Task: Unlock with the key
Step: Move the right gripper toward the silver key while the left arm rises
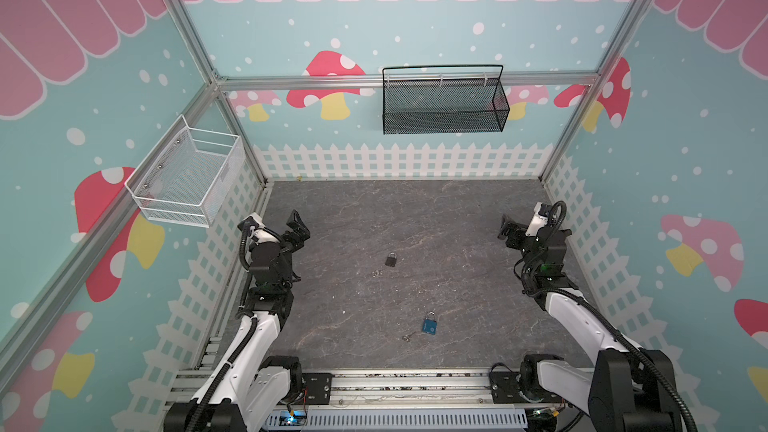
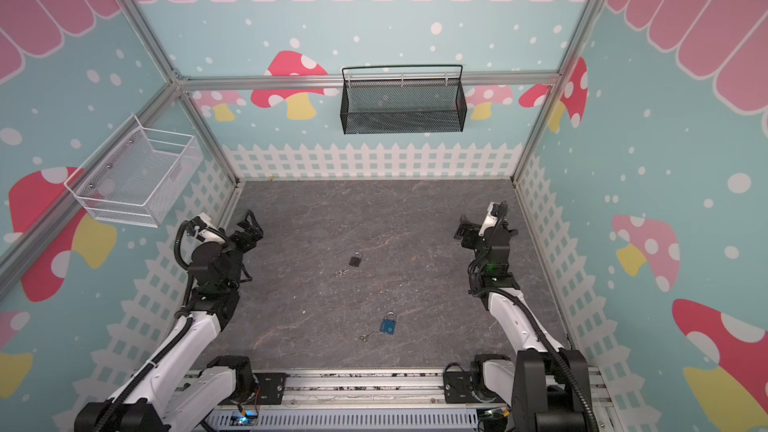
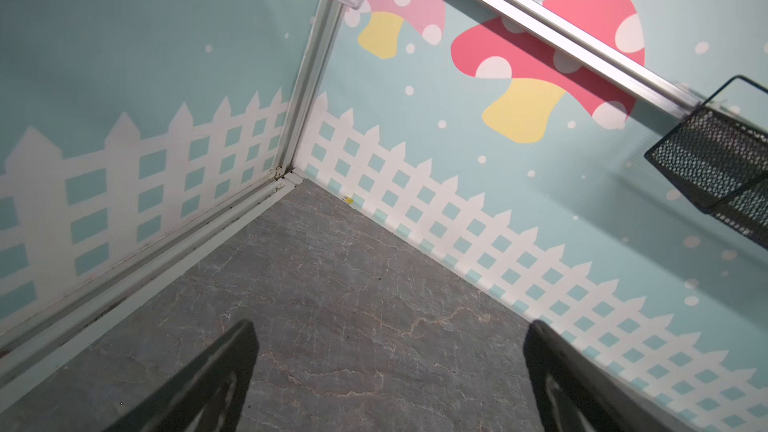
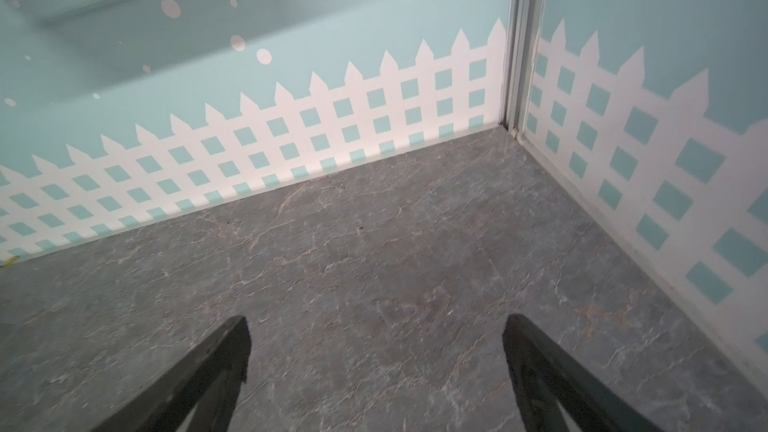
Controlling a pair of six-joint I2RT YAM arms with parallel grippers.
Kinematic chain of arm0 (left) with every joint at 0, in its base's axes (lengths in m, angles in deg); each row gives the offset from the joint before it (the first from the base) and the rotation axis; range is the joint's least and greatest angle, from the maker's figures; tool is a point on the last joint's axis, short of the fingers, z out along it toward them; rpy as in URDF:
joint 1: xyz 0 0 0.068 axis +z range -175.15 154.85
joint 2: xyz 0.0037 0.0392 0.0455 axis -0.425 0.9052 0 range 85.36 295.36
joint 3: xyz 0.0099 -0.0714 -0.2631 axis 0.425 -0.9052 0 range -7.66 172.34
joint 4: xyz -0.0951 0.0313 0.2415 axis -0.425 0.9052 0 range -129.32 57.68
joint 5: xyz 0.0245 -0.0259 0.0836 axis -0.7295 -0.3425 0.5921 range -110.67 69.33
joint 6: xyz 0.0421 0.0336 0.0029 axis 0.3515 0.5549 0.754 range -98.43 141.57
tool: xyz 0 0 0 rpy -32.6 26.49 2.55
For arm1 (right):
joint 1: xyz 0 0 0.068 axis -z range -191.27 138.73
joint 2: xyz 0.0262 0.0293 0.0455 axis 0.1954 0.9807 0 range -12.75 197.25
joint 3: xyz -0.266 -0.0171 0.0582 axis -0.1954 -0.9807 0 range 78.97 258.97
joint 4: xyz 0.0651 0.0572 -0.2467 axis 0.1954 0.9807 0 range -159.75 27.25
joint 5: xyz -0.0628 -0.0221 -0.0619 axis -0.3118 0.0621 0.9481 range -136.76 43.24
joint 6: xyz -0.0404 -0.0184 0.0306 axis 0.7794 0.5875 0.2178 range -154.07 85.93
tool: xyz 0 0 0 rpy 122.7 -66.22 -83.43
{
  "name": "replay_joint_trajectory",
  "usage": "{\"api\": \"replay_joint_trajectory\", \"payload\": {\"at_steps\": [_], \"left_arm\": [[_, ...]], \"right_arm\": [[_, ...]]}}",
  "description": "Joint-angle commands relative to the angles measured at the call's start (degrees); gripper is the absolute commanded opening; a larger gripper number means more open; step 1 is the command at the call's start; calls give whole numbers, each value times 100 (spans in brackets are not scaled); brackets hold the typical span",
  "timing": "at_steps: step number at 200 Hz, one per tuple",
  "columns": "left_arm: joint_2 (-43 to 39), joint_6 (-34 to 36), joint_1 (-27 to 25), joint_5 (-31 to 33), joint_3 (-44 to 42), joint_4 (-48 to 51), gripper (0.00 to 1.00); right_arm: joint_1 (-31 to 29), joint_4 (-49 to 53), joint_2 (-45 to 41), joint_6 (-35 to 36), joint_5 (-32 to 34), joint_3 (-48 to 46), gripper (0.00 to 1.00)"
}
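In both top views a small black padlock (image 1: 391, 259) (image 2: 355, 259) lies mid-table, with a small key (image 1: 378, 272) (image 2: 341, 272) just in front of it to the left. Nearer the front lies a blue padlock (image 1: 430, 324) (image 2: 389, 324) with a second key on a ring (image 1: 408, 337) (image 2: 365, 337) beside it. My left gripper (image 1: 300, 226) (image 2: 250, 226) (image 3: 392, 328) hovers open at the table's left side, far from both locks. At the right side my right gripper (image 1: 508, 230) (image 2: 463, 230) (image 4: 376, 322) is open too. Both wrist views show only bare table between the fingers.
A black mesh basket (image 1: 442, 103) (image 3: 715, 160) hangs on the back wall. On the left wall a white wire basket (image 1: 187, 180) sits above the left arm. Walls with a fence print enclose the grey stone-pattern table (image 1: 415, 209) on three sides.
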Motion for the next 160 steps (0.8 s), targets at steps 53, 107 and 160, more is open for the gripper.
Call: {"api": "replay_joint_trajectory", "payload": {"at_steps": [53,107,160], "left_arm": [[-161,-989,143,-971,805,2805,100],[32,-1216,32,-2095,1136,3841,100],[425,-1324,-402,-2424,1340,4388,100]], "right_arm": [[-113,1886,344,-1374,-1058,528,98],[-1735,2921,1122,-1412,-570,1485,97],[-3193,3643,2174,-1950,-318,2359,98]]}}
